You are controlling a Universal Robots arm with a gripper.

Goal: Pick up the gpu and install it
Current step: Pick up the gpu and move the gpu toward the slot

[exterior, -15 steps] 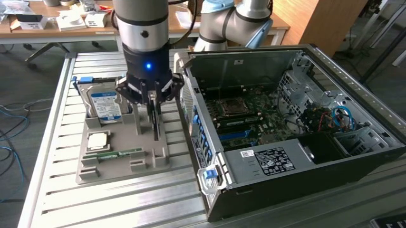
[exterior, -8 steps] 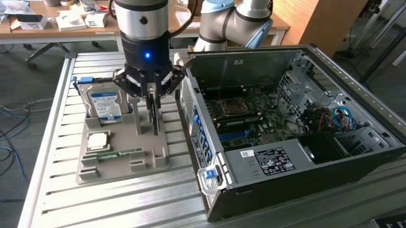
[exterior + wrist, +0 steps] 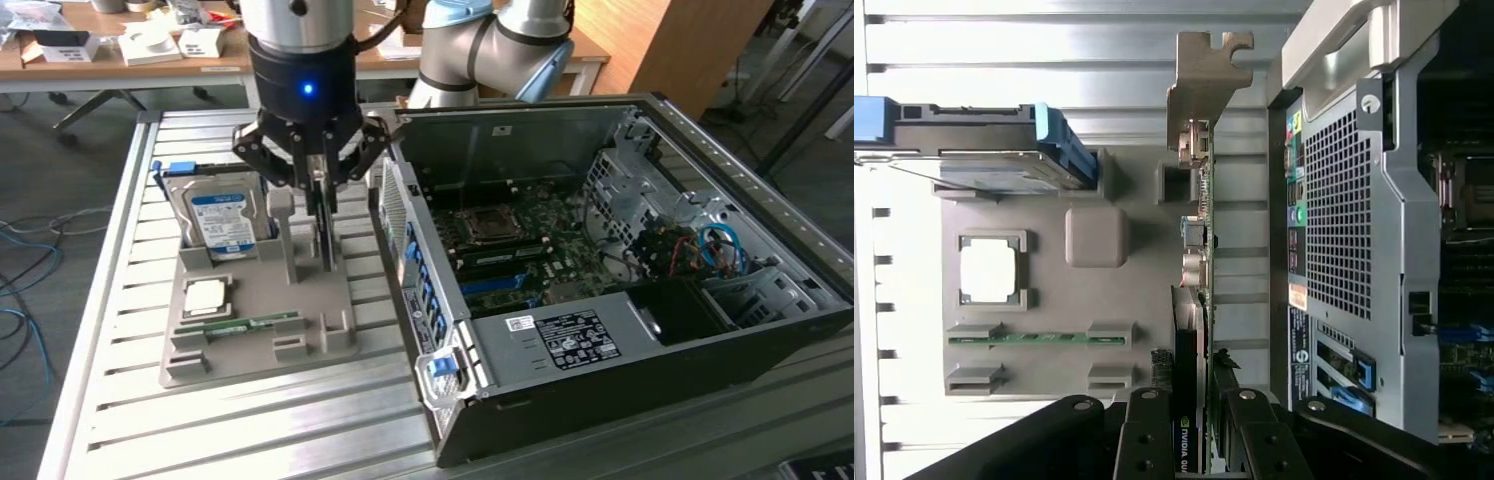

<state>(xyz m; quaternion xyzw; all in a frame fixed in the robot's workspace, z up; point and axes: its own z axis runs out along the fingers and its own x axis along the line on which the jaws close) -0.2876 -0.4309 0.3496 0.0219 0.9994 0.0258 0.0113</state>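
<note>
On the exterior view's left, we see a drive (image 3: 220, 215) standing upright at the far end of a grey tray (image 3: 254, 355) on the slatted table (image 3: 267, 430). Nearer in the tray lie a pale chip (image 3: 204, 295) and a green memory stick (image 3: 240, 325). Just right of the drive, the gripper (image 3: 320, 185) hangs over the tray, its fingers (image 3: 1144, 430) pinching the gpu (image 3: 326, 235) by its top edge. The card stands upright on edge, with its bracket (image 3: 1204, 75) at the drive's end. Its lower edge looks level with the tray; we cannot tell whether it sits in a slot. On the right, just beside the tray, stands the open case (image 3: 601, 400).
</note>
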